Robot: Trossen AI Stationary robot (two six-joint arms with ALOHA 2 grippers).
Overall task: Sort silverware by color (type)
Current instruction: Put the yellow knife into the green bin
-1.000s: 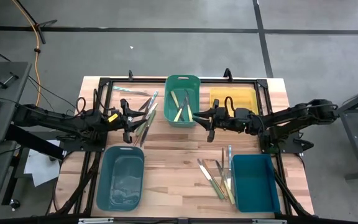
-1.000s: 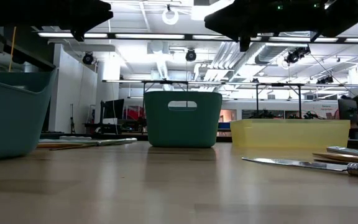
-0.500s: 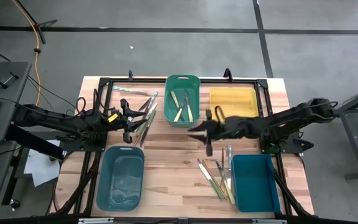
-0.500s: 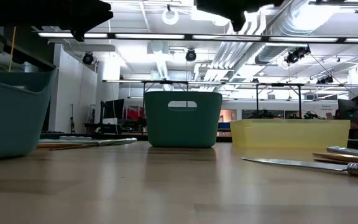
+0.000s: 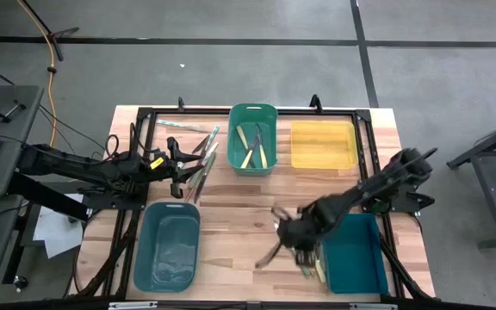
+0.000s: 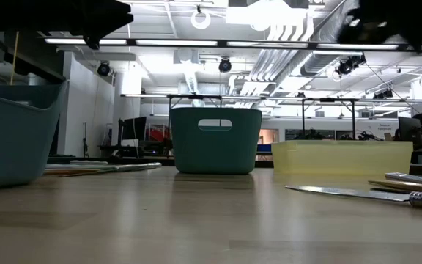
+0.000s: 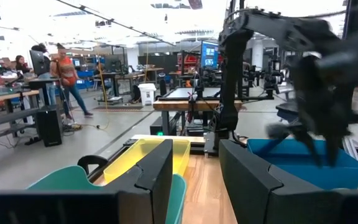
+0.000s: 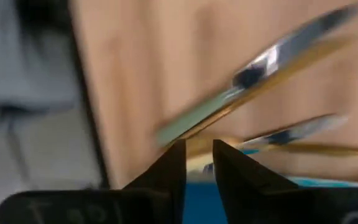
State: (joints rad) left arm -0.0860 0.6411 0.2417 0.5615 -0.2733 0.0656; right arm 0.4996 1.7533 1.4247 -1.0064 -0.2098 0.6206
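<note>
Since a second ago my right arm has swung from beside the green bin (image 5: 253,151), at upper centre of the high view, down to the lower centre-right, and my right gripper (image 5: 293,234) now hangs over the loose silverware (image 5: 304,250) lying on the worktop (image 5: 231,207) just left of the blue bin (image 5: 351,254). In the right wrist view its fingers (image 8: 166,171) stand a narrow gap apart with nothing between them, and a green-handled piece (image 8: 197,118) shows blurred just past the tips, with others beside it. My left gripper (image 5: 176,166) has not moved: it waits at centre-left of the high view, near a second cluster of utensils (image 5: 198,159) left of the green bin, fingers apart and holding nothing. The green bin already holds a few pieces; the yellow bin (image 5: 324,145) and the teal bin (image 5: 167,247) at lower left look empty from above. I judge that I am on the approach for the next pick, with most of the sorting still ahead. The next move calls for settling the arm, choosing one handle apart from its neighbours, lining my fingers across it and coming down to the wood before closing. The pieces lie tight together and thin, so I could catch two at once or skate off the metal.
</note>
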